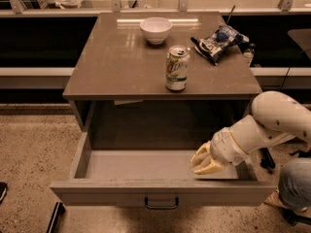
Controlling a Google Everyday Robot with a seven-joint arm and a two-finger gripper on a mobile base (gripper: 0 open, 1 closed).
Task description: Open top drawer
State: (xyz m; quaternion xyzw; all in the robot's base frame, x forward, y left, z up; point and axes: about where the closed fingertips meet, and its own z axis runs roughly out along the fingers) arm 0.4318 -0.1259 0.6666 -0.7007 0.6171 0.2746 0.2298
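Note:
The top drawer [97, 192] of the grey-beige cabinet is pulled far out toward the camera. Its plain grey inside [136, 165] holds nothing but my gripper. A small dark bar handle [161, 204] sits at the centre of its front panel. My gripper [203, 163], with pale yellowish fingers, reaches in from the right on a white arm [272, 120] and sits inside the drawer at its right side, just behind the front panel.
On the cabinet top [116, 62] stand a white bowl [155, 29], a green-and-white soda can [176, 68] and a dark blue chip bag [217, 41]. A person's leg and shoe [291, 188] are at the lower right. Speckled floor [34, 149] lies to the left.

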